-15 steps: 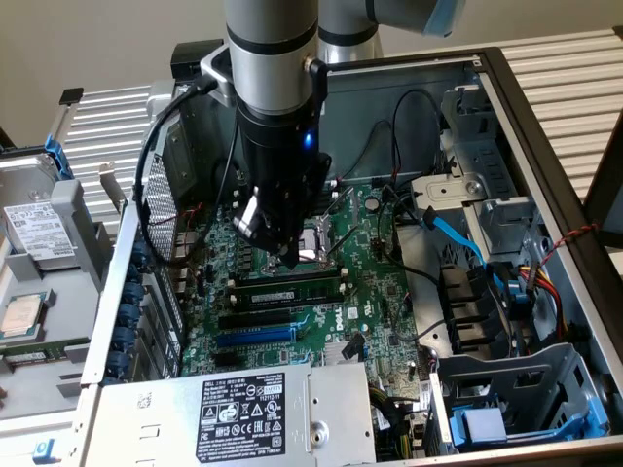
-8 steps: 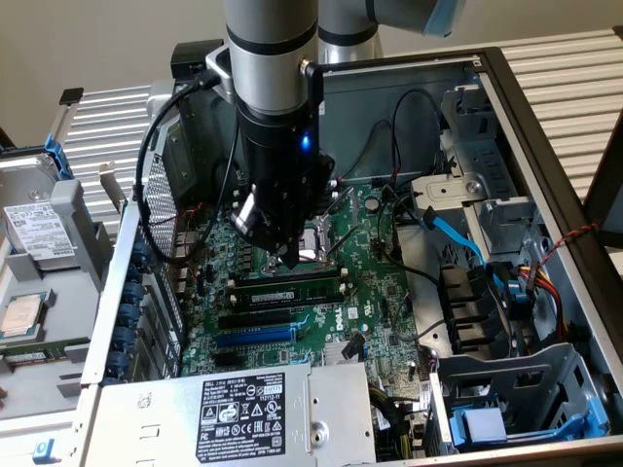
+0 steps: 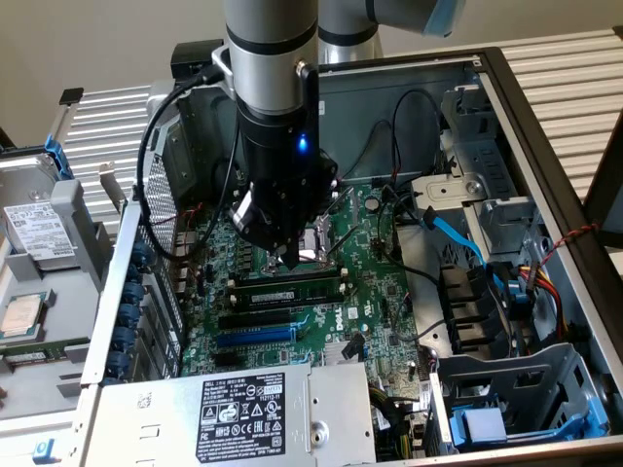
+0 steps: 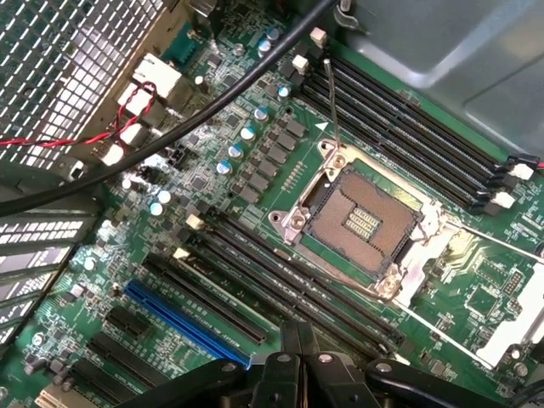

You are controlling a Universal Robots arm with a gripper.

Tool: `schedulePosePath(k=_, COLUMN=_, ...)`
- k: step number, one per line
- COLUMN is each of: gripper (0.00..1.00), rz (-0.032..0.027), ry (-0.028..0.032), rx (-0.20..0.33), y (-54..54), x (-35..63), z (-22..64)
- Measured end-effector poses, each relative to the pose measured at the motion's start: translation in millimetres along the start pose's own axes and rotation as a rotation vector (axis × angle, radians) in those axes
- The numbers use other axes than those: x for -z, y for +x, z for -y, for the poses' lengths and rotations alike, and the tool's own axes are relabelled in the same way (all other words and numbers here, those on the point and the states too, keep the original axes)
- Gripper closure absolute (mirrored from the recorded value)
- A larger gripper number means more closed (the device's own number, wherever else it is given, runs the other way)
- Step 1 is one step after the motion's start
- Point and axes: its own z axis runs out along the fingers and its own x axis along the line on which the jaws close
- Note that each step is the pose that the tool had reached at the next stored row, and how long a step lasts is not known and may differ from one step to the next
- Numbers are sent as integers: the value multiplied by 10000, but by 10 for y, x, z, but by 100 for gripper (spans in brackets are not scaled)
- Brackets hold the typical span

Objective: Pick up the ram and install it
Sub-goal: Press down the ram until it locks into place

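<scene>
The ram [image 3: 288, 289] is a long green stick with dark chips. It stands on edge in a black memory slot just in front of the CPU socket [image 4: 361, 223], level along its length. My gripper [image 3: 292, 259] hangs directly above the middle of the stick, its tip a short way over the stick's upper edge. In the wrist view the fingers [image 4: 294, 333] are pressed together into one narrow dark tip over the row of memory slots [image 4: 280, 285]. Nothing shows between them. More black slots with white end clips [image 4: 408, 127] lie on the socket's far side.
The open computer case surrounds the motherboard. A blue expansion slot [image 3: 255, 336] and the grey power supply [image 3: 243, 413] lie in front of the ram. A blue data cable [image 3: 453, 229] and drive cages stand at the exterior view's right. A black cable [image 4: 170, 140] crosses above the board.
</scene>
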Motion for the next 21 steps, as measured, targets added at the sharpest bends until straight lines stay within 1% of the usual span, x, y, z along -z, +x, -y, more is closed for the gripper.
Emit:
schedulePosePath(k=14, gripper=89, rz=-72, ry=124, rx=-1548, y=0, x=0, z=0)
schedulePosePath(k=18, gripper=89, rz=-122, ry=172, rx=-1952, y=0, x=1, z=0)
schedulePosePath(k=21, gripper=89, rz=-171, ry=215, rx=-2235, y=0, x=0, z=0)
